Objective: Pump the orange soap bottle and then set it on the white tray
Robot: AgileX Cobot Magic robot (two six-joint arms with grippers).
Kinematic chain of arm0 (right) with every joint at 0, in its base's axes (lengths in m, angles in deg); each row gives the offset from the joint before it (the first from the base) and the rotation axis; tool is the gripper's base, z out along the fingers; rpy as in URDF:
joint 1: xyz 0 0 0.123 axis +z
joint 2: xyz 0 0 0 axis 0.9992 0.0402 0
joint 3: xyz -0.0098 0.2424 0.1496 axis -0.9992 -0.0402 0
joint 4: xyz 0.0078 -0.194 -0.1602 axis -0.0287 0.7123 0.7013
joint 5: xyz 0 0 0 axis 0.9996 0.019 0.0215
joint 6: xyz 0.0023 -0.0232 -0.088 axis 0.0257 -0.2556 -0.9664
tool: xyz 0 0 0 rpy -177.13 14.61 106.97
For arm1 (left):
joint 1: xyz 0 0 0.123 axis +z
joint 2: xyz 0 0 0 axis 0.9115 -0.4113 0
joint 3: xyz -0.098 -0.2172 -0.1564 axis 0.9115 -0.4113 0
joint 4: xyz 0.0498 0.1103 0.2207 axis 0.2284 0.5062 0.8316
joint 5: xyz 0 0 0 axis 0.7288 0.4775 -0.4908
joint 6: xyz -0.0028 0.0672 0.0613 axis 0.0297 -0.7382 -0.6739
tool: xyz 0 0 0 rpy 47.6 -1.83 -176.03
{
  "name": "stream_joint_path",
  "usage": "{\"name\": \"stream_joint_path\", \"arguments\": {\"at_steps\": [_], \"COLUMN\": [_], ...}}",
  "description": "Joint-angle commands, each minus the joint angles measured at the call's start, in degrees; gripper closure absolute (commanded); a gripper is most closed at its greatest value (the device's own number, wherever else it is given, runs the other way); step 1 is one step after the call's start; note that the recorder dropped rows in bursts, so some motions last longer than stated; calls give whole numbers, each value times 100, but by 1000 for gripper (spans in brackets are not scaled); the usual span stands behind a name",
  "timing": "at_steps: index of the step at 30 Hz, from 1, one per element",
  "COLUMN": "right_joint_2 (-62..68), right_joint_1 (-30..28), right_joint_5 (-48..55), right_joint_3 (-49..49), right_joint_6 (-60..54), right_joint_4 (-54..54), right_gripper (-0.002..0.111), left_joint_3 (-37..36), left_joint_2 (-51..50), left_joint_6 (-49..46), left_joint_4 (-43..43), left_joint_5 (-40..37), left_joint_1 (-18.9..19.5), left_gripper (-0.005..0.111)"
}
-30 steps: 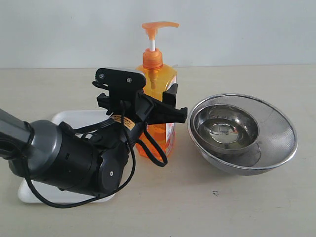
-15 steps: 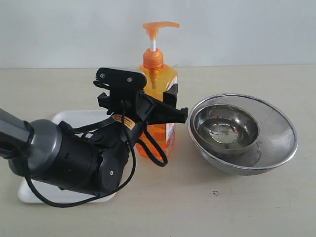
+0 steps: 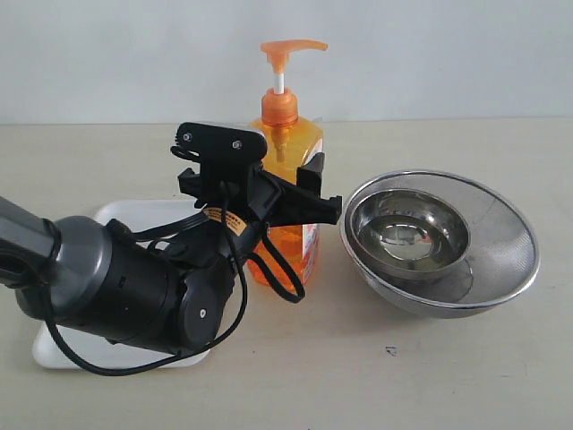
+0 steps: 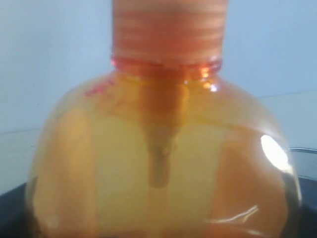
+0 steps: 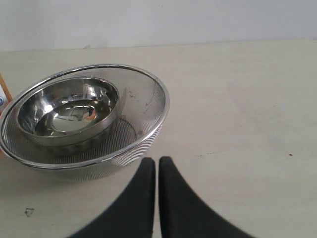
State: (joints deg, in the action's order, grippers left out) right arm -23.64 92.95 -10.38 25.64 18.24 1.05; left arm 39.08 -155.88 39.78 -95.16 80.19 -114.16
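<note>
Two steel bowls [image 3: 508, 240] nested (small in mesh) | orange soap bottle [image 3: 288, 148]: liquid [image 4: 124, 163]

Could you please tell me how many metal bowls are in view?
2: small steel bowl nested in larger mesh bowl, right of the orange soap bottle; another could hide beneath.
</note>
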Motion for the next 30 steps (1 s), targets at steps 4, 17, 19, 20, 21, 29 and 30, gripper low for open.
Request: {"name": "stream_joint_path", "arguments": {"at_steps": [4,17,19,20,21,29,30], "right_joint_2": [-24,-24,-24,-24,-24,-24,-24], "right_joint_1": [-14,-14,-14,-14,-14,-14,-14], "right_joint_5": [-60,-60,-60,-60,-60,-31,-31], "right_joint_3": [0,0,0,0,0,0,0], "right_joint_6": [-11,-11,-11,-11,-11,-11,-11], "right_joint_4": [-18,-18,-18,-18,-18,-18,-18], "right_gripper": [109,109,109,109,109,109,109], "left_joint_3": [6,6,6,6,6,6,6], "left_joint_2": [-46,-46,-46,-46,-46,-46,-46], "left_joint_6": [122,122,122,122,122,122,122], "left_joint_4": [-46,-35,-35,-35,-35,-35,-35], "left_joint_5": [-480,-556,-556,-556,-583,-532,-532], "left_joint_1": [-15,-15,-15,-15,-15,-15,-15], "left_gripper": [102,102,102,102,102,102,102]}}
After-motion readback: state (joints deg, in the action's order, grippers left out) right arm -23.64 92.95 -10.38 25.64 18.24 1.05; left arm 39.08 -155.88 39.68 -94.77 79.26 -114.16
